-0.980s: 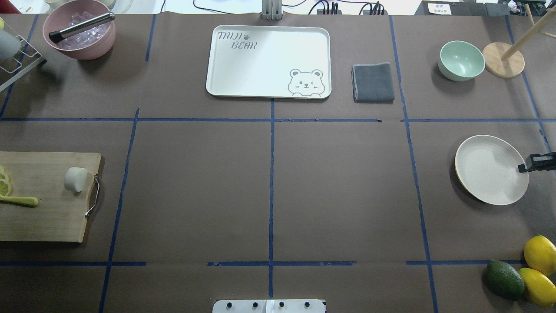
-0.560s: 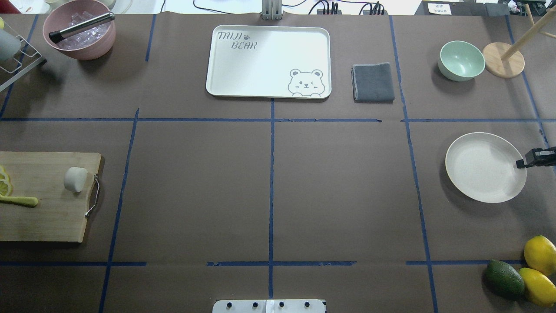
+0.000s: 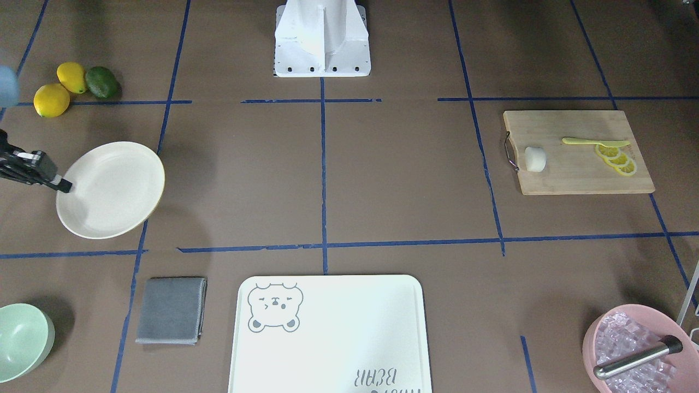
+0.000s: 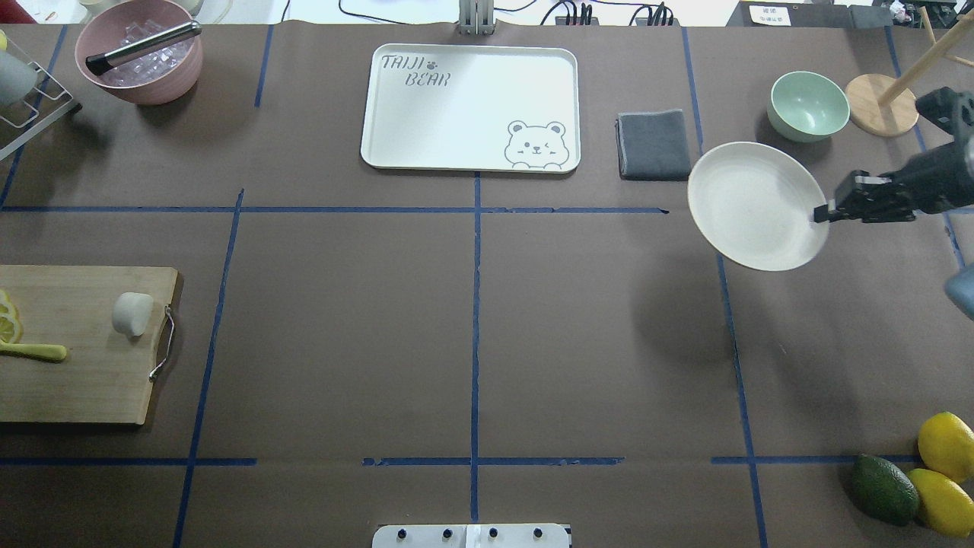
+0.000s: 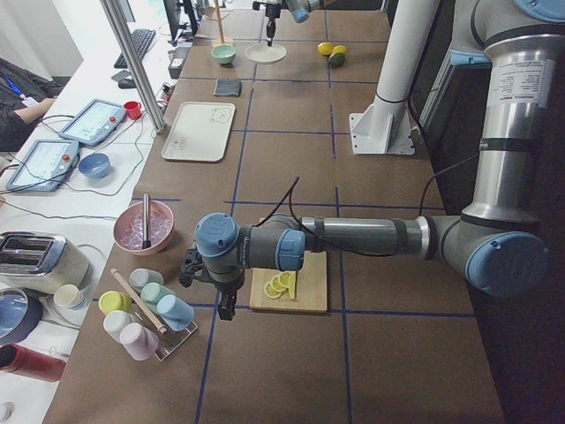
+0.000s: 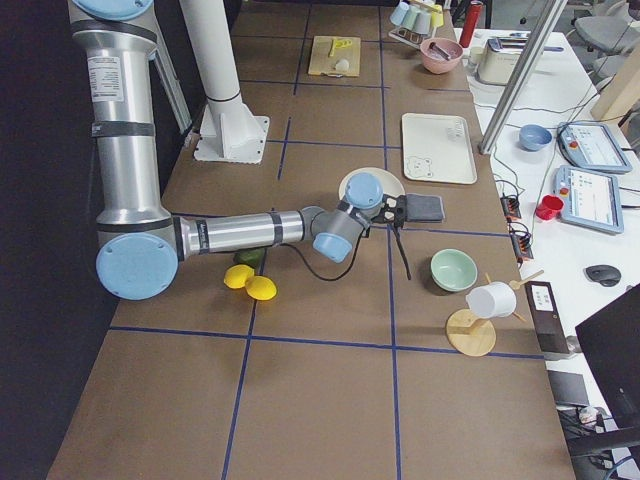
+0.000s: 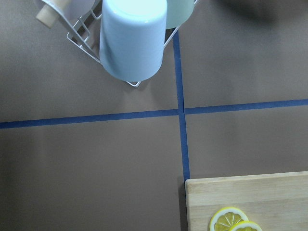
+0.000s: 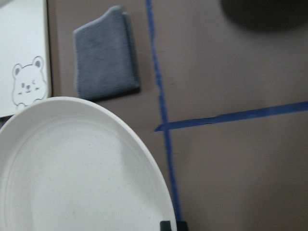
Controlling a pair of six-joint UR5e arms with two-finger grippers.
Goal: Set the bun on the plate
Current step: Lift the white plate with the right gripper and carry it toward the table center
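The small white bun (image 4: 133,313) (image 3: 535,159) lies on a wooden cutting board (image 4: 84,380) at the table's left, near the board's metal handle. My right gripper (image 4: 820,213) (image 3: 65,186) is shut on the rim of the cream plate (image 4: 753,205) (image 3: 112,188) (image 8: 72,168), which hangs above the table on the right and casts a shadow below. My left gripper (image 5: 227,309) shows only in the exterior left view, over the table between the cup rack and the board; it is open. Bun and plate are far apart.
A bear-printed tray (image 4: 469,106), a grey cloth (image 4: 654,144) and a mint bowl (image 4: 808,105) line the far side. A wooden stand (image 4: 883,104) is at far right. Two lemons (image 4: 946,445) and an avocado (image 4: 883,489) are at near right. Lemon slices (image 3: 617,158) and a pink ice bowl (image 4: 138,52) are left.
My right gripper has lifted the plate off the table and carried it away from the robot and toward the centre, near the grey cloth. The bun has not moved.
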